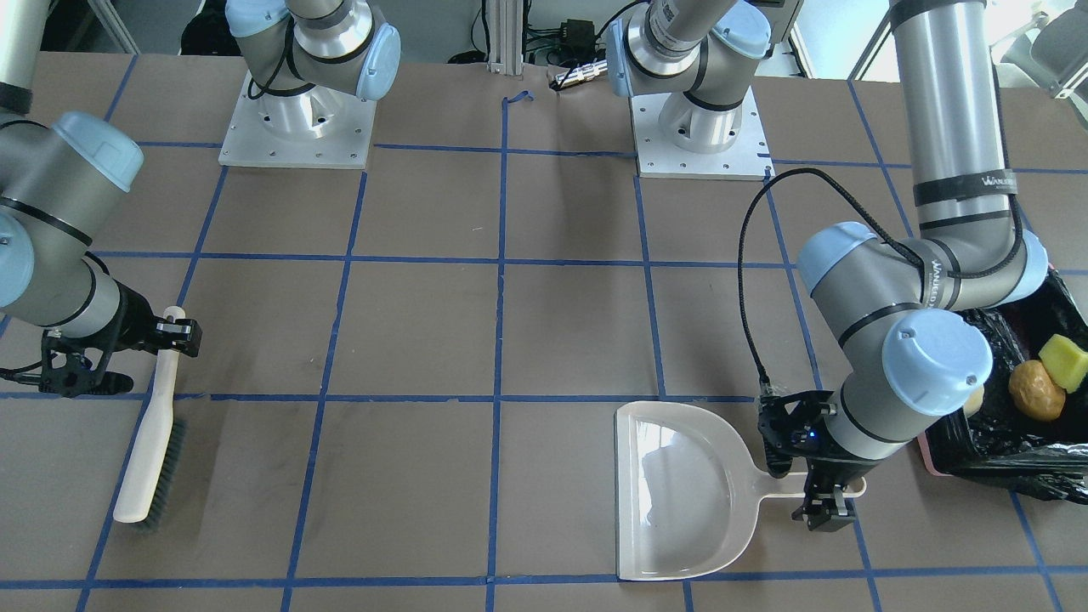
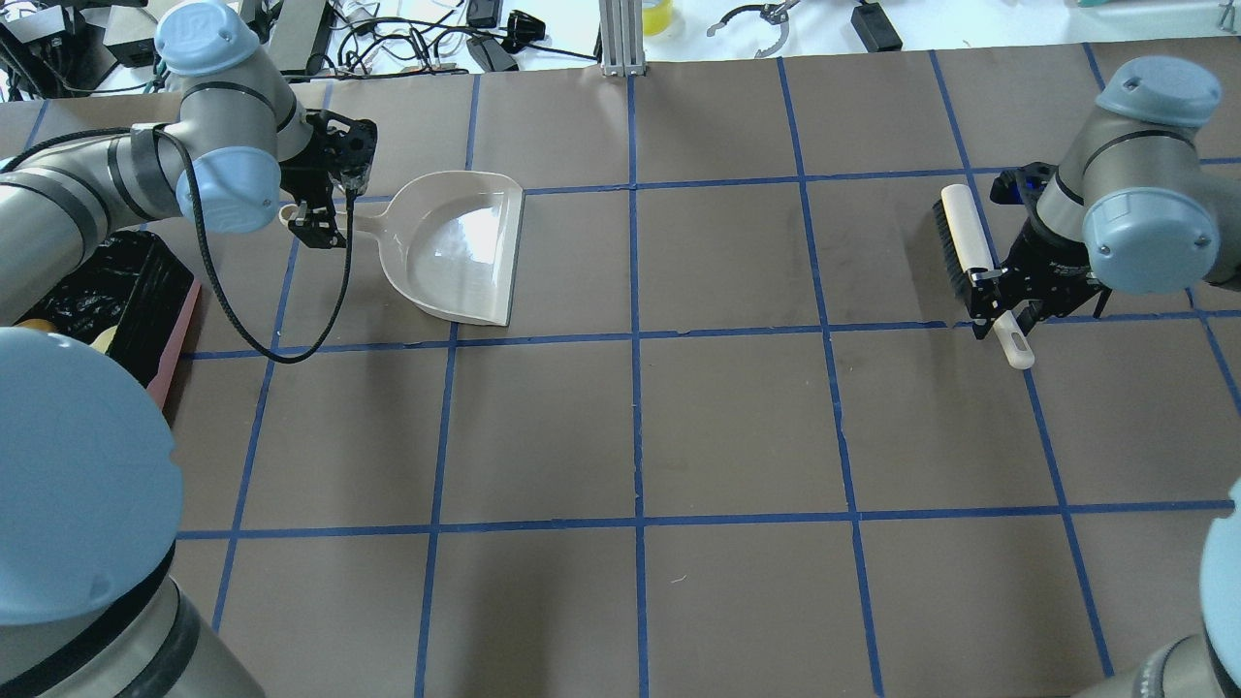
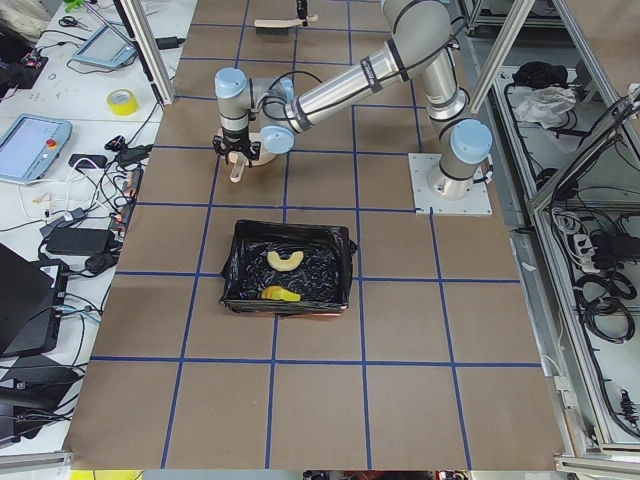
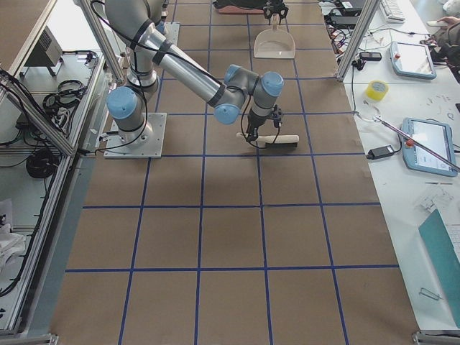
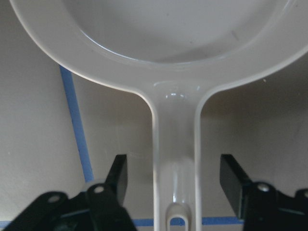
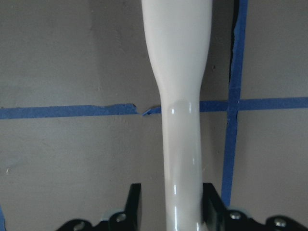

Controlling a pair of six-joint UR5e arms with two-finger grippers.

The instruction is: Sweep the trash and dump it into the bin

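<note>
The trash lies in the bin (image 1: 990, 446), a pink box lined with a black bag: an orange-brown lump (image 1: 1036, 389), a yellow-green wedge (image 1: 1064, 360) and a cream crescent (image 3: 288, 260). The beige dustpan (image 1: 680, 493) lies empty on the table. My left gripper (image 5: 174, 166) is open, with its fingers either side of the dustpan's handle and clear of it. My right gripper (image 6: 172, 190) straddles the handle of the cream brush (image 1: 153, 442), which lies on the table. A gap shows on one side of the handle, so the jaws are slightly open.
The bin stands on the table on my left (image 2: 179, 325), partly under my left arm. The brown table top carries a grid of blue tape (image 2: 635, 339). Cables and tools lie beyond the far edge (image 2: 465, 39).
</note>
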